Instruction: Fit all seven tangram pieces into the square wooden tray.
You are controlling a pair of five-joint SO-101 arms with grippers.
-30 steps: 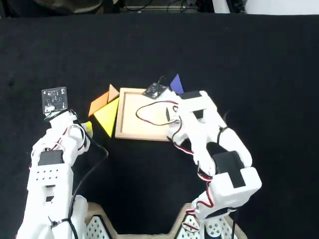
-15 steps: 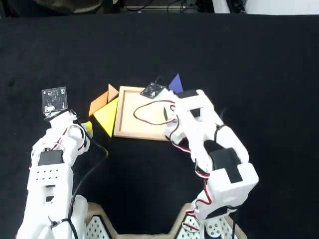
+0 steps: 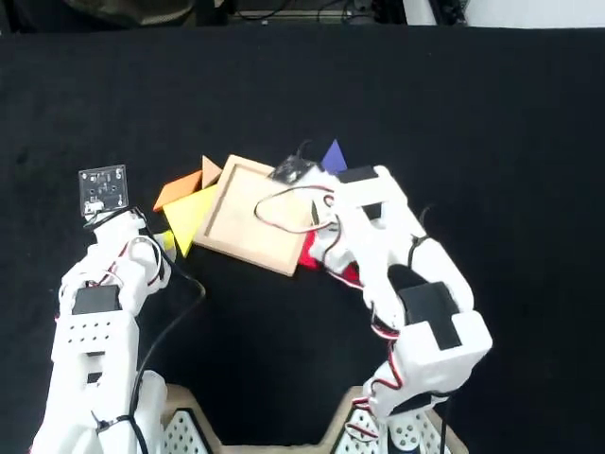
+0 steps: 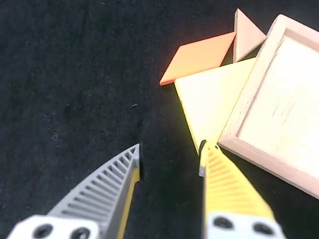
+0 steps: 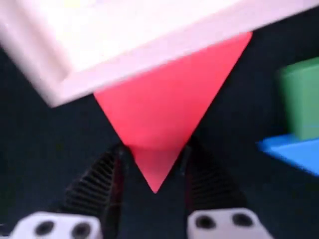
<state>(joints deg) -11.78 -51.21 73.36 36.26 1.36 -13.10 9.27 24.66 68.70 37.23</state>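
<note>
Here, toward the table's [image 3: 492, 113] left edge, the left gripper [image 4: 169, 149] is hovering with its fingers apart, just beside the tip of a yellow triangle [image 4: 214, 99]. An orange parallelogram [image 4: 199, 57] and a tan triangle [image 4: 246, 35] are lying beside it. The square wooden tray [image 3: 236, 203] is sitting askew near the table's middle. The right gripper [image 5: 153, 149] is pinching a red triangle [image 5: 167, 107] at the tray's near rim, and a blue triangle [image 3: 333, 154] is lying beyond.

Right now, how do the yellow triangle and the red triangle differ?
The red triangle has its tip clamped in the right gripper; the yellow triangle lies loose before the open left gripper. The yellow triangle flanks the tray on the left arm's side, the red triangle on the right arm's. Both are triangles outside it, against its rim.
</note>
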